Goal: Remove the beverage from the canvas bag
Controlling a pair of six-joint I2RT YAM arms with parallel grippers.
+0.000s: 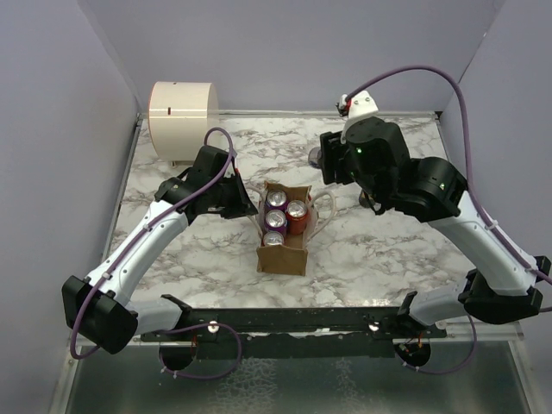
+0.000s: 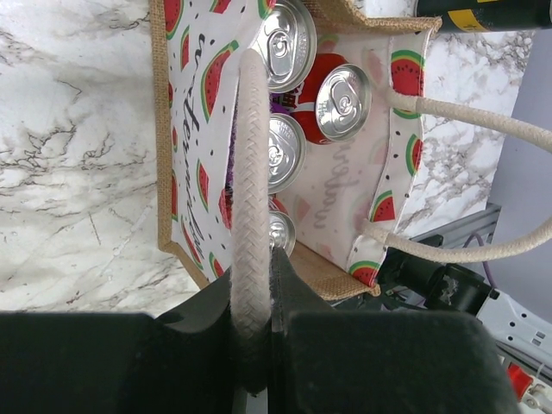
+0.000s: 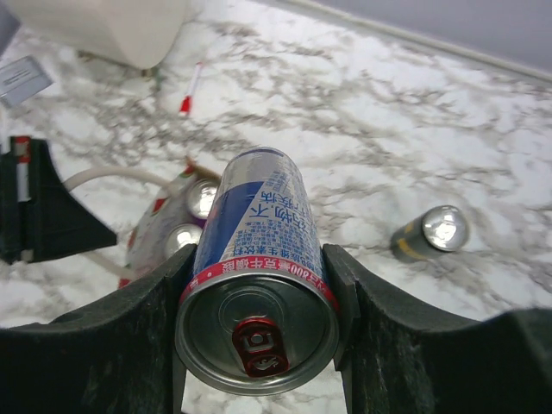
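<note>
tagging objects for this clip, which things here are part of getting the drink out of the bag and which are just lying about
In the job:
canvas bag
cans in it
blue-and-white can, held by right gripper
white handle, pinched by left gripper

Lying about:
cream container
dark can standing on the table
red-and-white pen

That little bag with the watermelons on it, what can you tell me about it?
The canvas bag is a small boxy tote of tan woven fabric, its sides white with red watermelon slices and dark script lettering. It stands upright and open on the marble table, several cans upright inside. Of its two white rope handles, the left gripper is shut on one handle; the other handle loops free on the opposite side.
</note>
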